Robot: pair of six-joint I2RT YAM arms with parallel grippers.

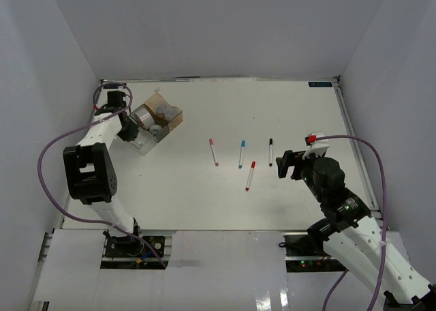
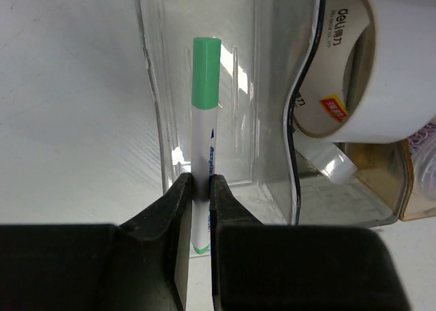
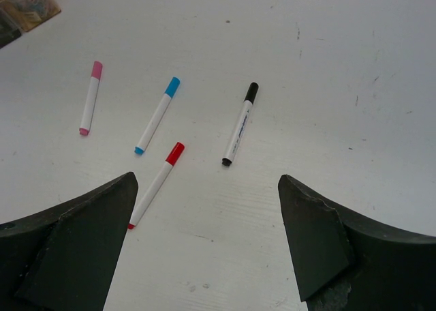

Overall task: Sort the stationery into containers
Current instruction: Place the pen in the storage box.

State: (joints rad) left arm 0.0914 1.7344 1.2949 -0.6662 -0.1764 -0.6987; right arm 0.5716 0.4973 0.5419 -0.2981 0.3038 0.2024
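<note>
The left gripper (image 2: 198,188) is clamped tight on the barrel of a slim white marker with a green cap (image 2: 204,113). The capped end reaches over a long clear plastic box (image 2: 153,120) at the table's far left. Blue lettering on the barrel seems to begin "Acryl", though the fingers hide the rest.

In the neighbouring clear compartment stands a wide silvery-white tape ring (image 2: 402,79). Its cardboard core carries the brand "deli", along with a small red-and-yellow sticker too small to read. An amber-brown translucent box (image 1: 169,110) adjoins the clear ones.

The right gripper (image 3: 208,181) hangs over the white table (image 3: 354,45) with its jaws wide apart and nothing between them. Below it, well apart from the boxes, lie four more slim white markers:
- a pink-capped marker (image 3: 90,97)
- a blue-capped marker (image 3: 157,115)
- a red-capped marker (image 3: 155,185)
- a black-capped marker (image 3: 240,123), whose barrel print cannot be made out
</note>
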